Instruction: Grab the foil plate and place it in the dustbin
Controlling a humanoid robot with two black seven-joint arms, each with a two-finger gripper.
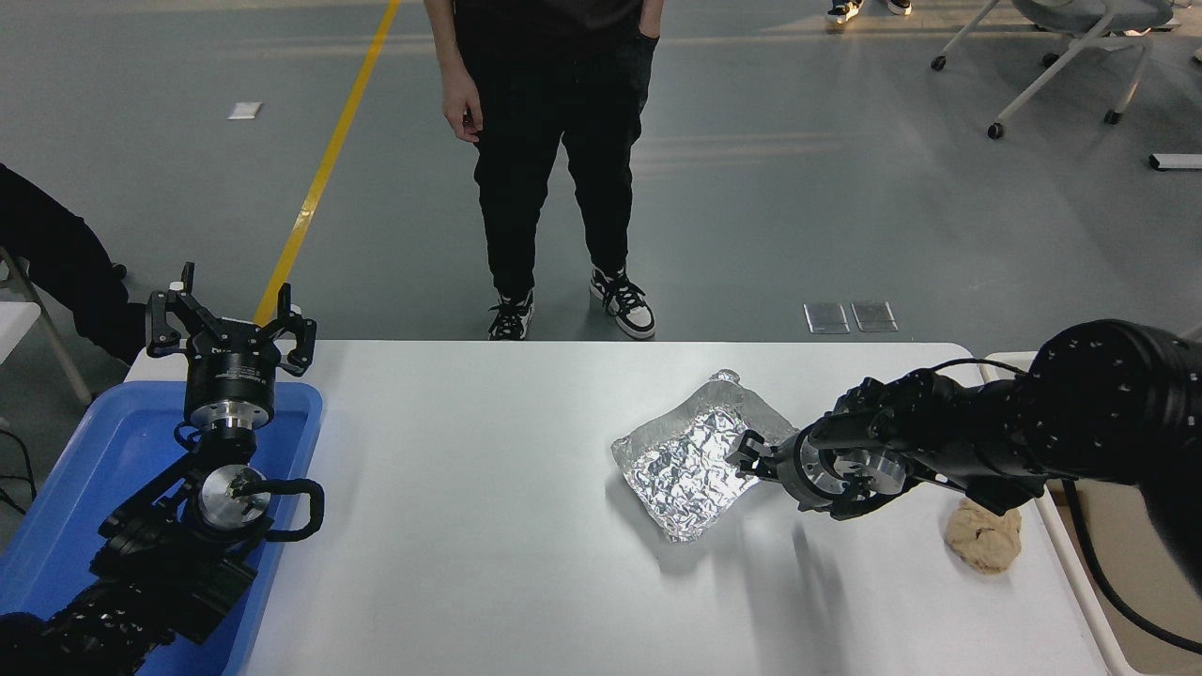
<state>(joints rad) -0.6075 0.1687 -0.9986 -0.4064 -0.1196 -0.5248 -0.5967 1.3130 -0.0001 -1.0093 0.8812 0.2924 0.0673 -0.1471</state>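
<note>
Foil plate [693,455] lies on the table, right pincer [748,454] at its edge, grip unclear.

white table [488,526], foil plate [690,460], paper ball [983,537]

Foil plate [697,455]: shiny silver, crinkled, roughly rectangular, raised wrinkled rim; lies on white table right of centre, turned diagonally, far corner lifted, right edge at black gripper. Dustbin [1007,360]: cream rim's long left side and part of the inside visible past table's right edge
</note>
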